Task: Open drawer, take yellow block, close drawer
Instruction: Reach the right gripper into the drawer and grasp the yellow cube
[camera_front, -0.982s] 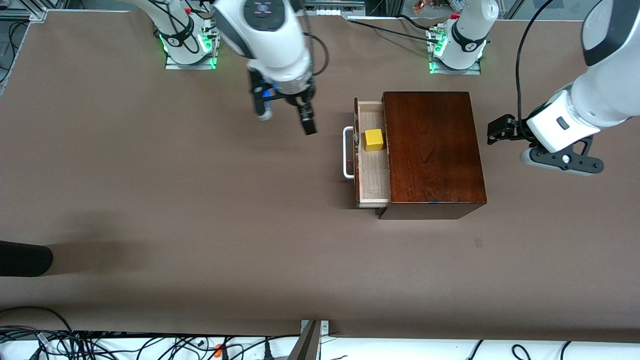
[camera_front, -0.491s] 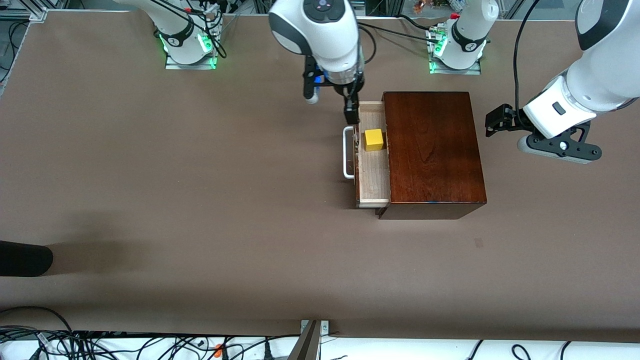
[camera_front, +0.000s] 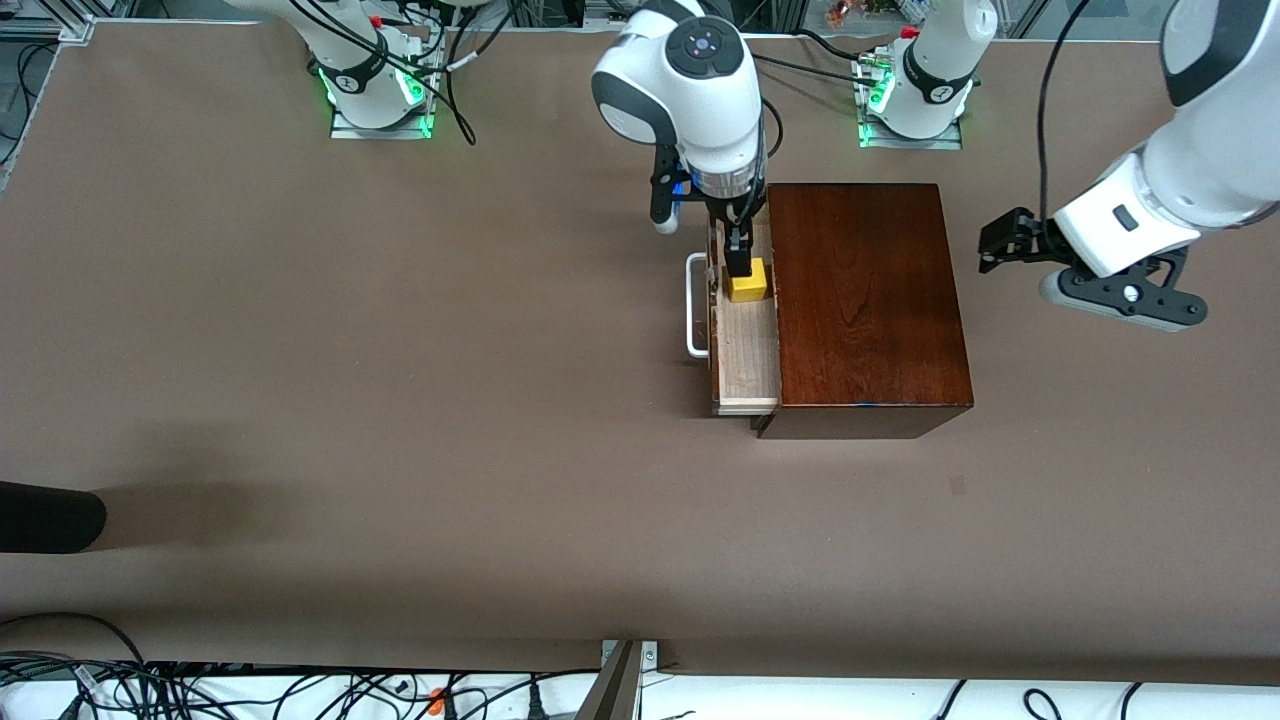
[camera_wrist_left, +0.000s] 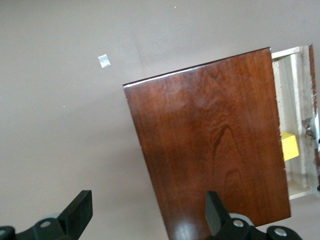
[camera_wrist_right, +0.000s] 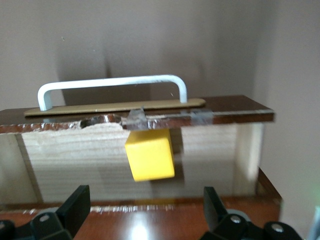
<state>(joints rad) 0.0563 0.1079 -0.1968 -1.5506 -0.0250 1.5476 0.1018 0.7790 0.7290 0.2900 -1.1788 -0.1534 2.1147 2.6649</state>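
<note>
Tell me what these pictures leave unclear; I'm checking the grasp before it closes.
- Front view: the right gripper covers part of the block, so contact cannot be judged.
- Right wrist view: the fingers are cut off by the frame edge, their bases unseen.
- Left wrist view: the frame edge cuts off the drawer front and handle.
- Left gripper waits beside the box.

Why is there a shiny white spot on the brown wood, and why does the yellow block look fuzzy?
Right wrist view: a lamp's glare makes the white spot on the box's glossy top; the yellow block and drawer look soft and blurred. Front view: sharper picture, block crisp, and a big soft shadow lies on the table near the camera. Left wrist view: pale sheen across the box top.
</note>
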